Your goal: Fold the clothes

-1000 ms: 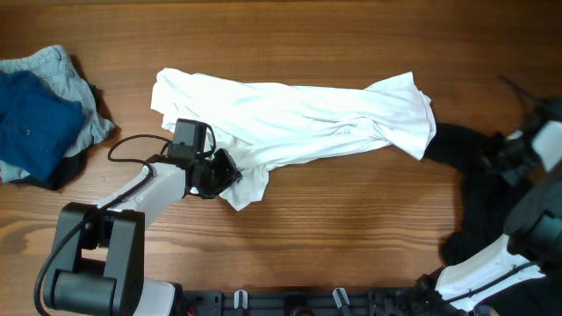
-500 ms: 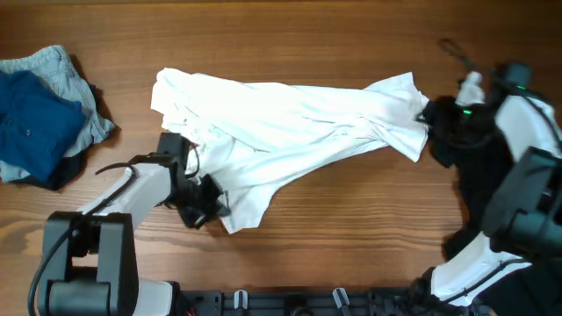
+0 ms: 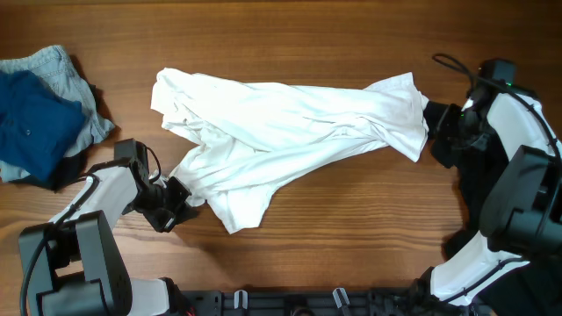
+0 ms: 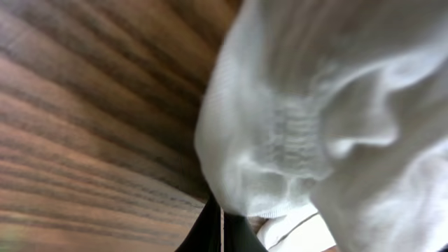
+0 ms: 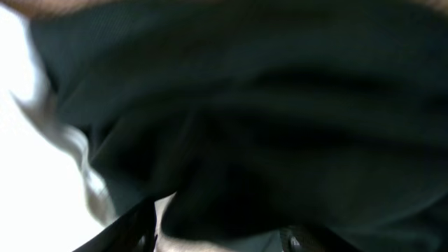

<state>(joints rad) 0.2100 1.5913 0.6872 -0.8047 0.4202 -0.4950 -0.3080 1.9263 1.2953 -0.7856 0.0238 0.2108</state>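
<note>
Overhead looks straight down on the whole bench (image 3: pixel 351 233); the wrist cameras sit very close, left on the white shirt (image 4: pixel 315 105), right on the black garment (image 5: pixel 280 105).

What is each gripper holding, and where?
Left gripper: the white shirt, by its lower-left edge in the overhead view. Right gripper: at the black garment; a hold cannot be told.

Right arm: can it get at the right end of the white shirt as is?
Probably yes: the right gripper hangs beside that end of the crumpled white fabric shirt, with nothing lying over it. The black cloth garment under the gripper could get pinched too.
</note>
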